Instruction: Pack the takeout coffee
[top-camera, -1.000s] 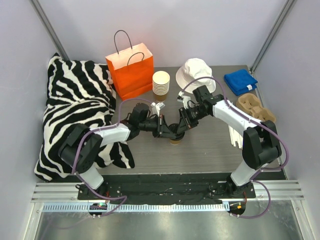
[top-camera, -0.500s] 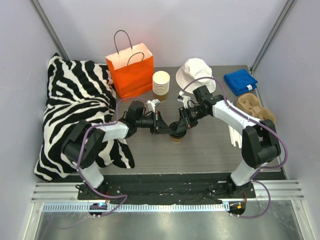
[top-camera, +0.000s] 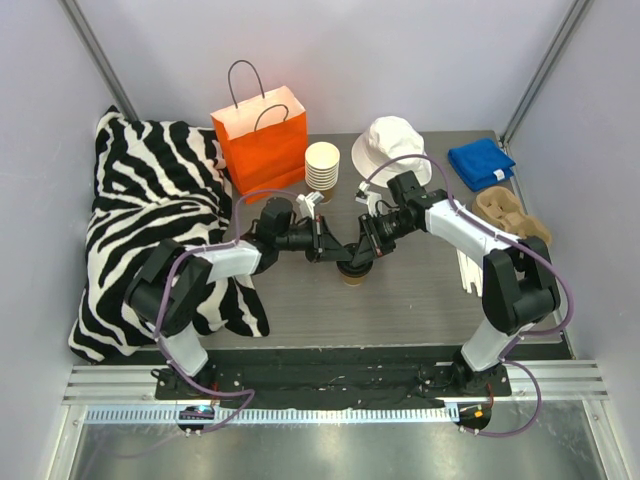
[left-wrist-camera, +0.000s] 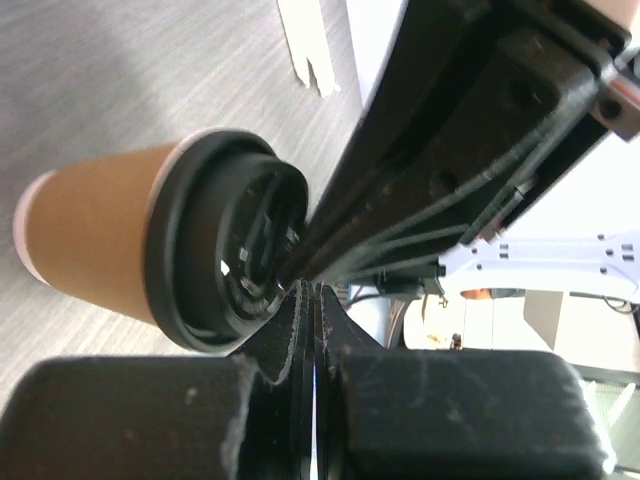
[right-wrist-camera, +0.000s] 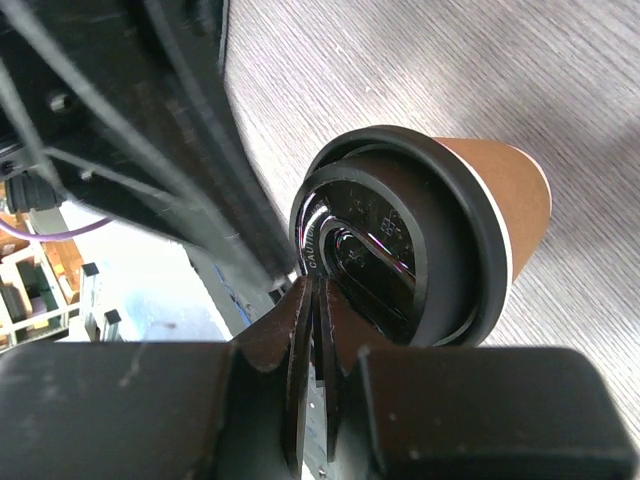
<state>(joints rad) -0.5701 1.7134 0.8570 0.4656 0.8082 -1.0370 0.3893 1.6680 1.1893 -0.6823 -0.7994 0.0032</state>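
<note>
Pale walls (top-camera: 400, 60) are closing in a grey wood-grain bench (top-camera: 400, 310), with a slanting metal post (top-camera: 95, 45) rising at the back left corner and another at the back right. At the far left a zebra blanket (top-camera: 150, 200) is spilling over the bench's left edge. An orange bag (top-camera: 262, 145) is standing upright near the back wall, handles up, and a stack of cups (top-camera: 322, 165) is sitting just beside it.

The left hand (top-camera: 328, 252) is leaning in from the left with its fingers pressed together, tips touching the black lid (left-wrist-camera: 225, 250). The coffee (top-camera: 351, 279) is standing upright at mid-bench, under the two meeting hands. The right hand (top-camera: 362, 250) is leaning in from the right, fingers drawn together to a thin slit, tips at the lid's rim. Whether they are pinching that rim I cannot tell.

Behind it a white hat (top-camera: 392, 145) is lying. A blue cloth (top-camera: 481, 162) is sitting in the back right corner, and a carrier (top-camera: 510, 218) is resting near the right edge, with white strips (top-camera: 468, 272) lying in front of it. An aluminium rail (top-camera: 330, 385) is running along the near side.
</note>
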